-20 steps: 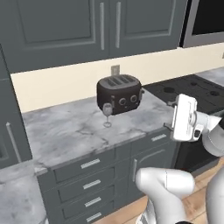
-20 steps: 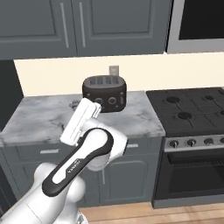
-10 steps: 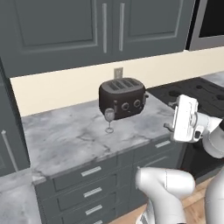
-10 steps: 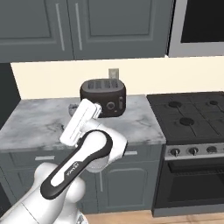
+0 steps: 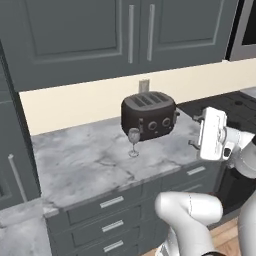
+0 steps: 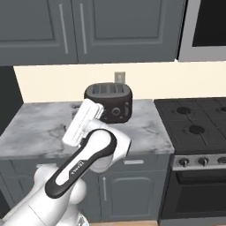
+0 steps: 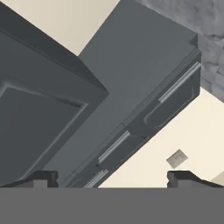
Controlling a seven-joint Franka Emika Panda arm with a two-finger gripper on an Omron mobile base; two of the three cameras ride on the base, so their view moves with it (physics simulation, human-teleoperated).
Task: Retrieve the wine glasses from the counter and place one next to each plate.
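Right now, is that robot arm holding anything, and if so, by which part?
Nothing is held. The end effector is open and empty, looking at the cabinets. The wine glass stands untouched on the counter by the toaster.

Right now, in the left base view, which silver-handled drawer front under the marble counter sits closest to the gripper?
The top drawer at the right end, just below the raised white gripper. The other dark grey drawer fronts sit further left, stacked under the small clear wine glass.

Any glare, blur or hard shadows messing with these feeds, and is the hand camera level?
Left base view: flat, even light, no glare; the wine glass reads faintly against the counter, beside the toaster. Right base view: sharp, the arm blocks the counter's middle. Hand view: strongly rolled, cabinets run diagonally.
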